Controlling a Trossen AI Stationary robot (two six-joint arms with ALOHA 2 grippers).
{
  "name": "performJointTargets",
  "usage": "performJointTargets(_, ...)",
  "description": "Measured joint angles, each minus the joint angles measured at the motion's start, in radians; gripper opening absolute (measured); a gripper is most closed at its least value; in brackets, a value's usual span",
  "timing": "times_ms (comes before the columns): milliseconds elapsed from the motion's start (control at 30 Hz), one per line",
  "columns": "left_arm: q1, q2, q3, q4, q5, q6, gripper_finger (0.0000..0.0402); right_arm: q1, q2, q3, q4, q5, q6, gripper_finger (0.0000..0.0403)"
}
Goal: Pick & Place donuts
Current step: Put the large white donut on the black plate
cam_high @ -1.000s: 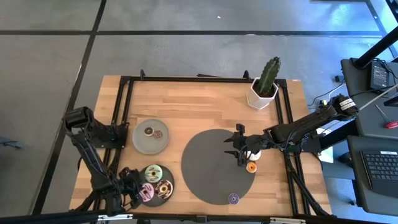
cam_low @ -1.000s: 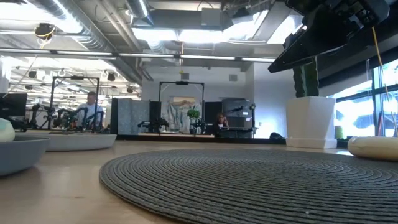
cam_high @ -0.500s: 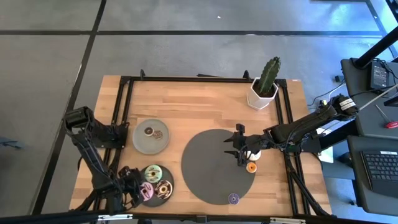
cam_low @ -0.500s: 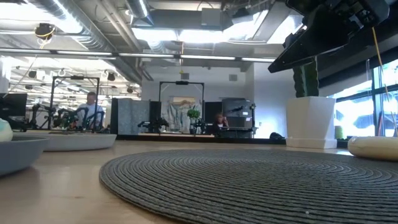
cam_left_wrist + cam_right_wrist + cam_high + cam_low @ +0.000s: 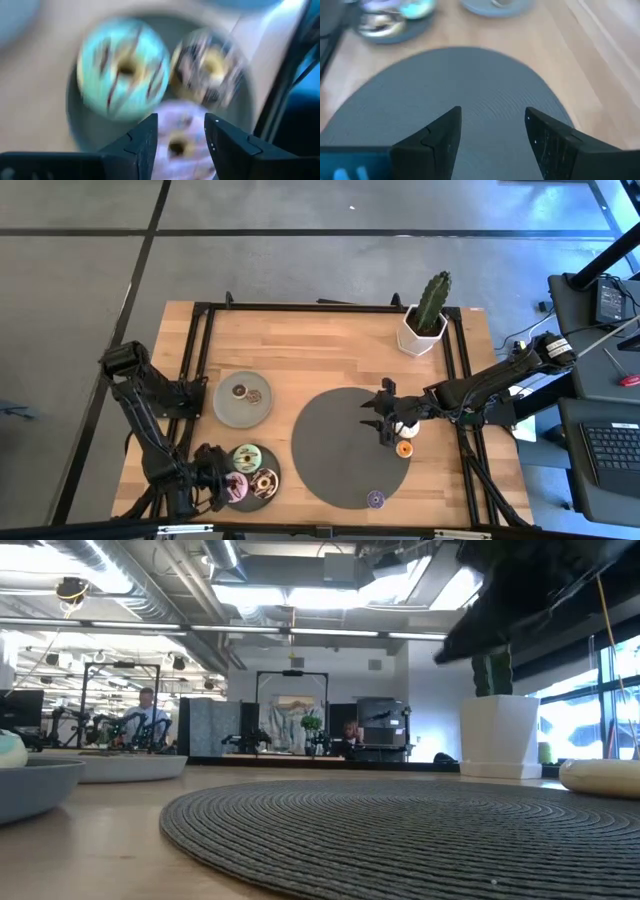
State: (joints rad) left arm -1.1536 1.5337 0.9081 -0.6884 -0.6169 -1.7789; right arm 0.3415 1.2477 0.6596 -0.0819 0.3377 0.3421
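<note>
Left gripper [image 5: 180,131]: fingers apart, nothing between them, hovering over the near grey plate [image 5: 262,495] at the table's front-left. Under it sits the pink donut [image 5: 177,140]; beside that on the same plate, the pale green donut [image 5: 123,67] and a chocolate-striped donut [image 5: 208,67]. Left wrist view is smeared, so that arm looks mid-move.

Right gripper [image 5: 492,131]: fingers spread, empty, poised above the dark grey woven mat [image 5: 345,442] near its right edge. A white donut [image 5: 408,425] lies just beside it, an orange donut [image 5: 404,449] close by on the mat's rim, and a purple donut [image 5: 375,499] at the mat's front edge. The second grey plate [image 5: 232,408] carries two small dark donuts [image 5: 247,392].

Change vs a second ago: left arm's shoulder end has shifted a bit outward and up in the high view, and its gripper has lifted slightly away from the plate. Right arm has nudged only a hair; in the low view its dark bulk has gone blurred, so it has started moving too. Donuts have not moved on either plate or the mat.

My read: the left arm has released or is about to lift off the plate; three donuts on the mat remain to be handled, and the right is lining up on the white one.

Cactus pot [image 5: 423,330] is well clear at the back.
</note>
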Motion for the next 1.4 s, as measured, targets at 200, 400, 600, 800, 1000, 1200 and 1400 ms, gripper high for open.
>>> performJointTargets(200,0.063,-0.082,0.000,0.002,-0.246,0.105,0.0159,-0.059,-0.001,0.001,-0.323,-0.001,0.269,0.0220)
performJointTargets(400,0.203,-0.141,0.000,0.005,-0.252,0.291,0.0156,-0.078,0.000,0.000,-0.671,-0.030,0.573,0.0220)
performJointTargets(600,0.386,-0.147,0.000,0.017,-0.200,0.524,0.0157,-0.070,0.000,0.000,-0.759,-0.175,0.660,0.0220)
performJointTargets(800,0.540,-0.147,0.000,0.048,-0.096,0.675,0.0153,-0.042,0.000,0.000,-0.767,-0.304,0.675,0.0220)
performJointTargets(1000,0.625,-0.147,0.000,0.125,-0.052,0.829,0.0150,-0.007,0.000,-0.026,-0.805,-0.282,0.670,0.0220)
performJointTargets(1200,0.648,-0.147,0.000,0.200,0.001,0.940,0.0152,-0.004,-0.001,-0.098,-0.724,-0.287,0.706,0.0217)
performJointTargets(1400,0.648,-0.147,0.000,0.215,0.010,0.972,0.0148,-0.004,-0.001,-0.081,-0.733,-0.288,0.698,0.0156)
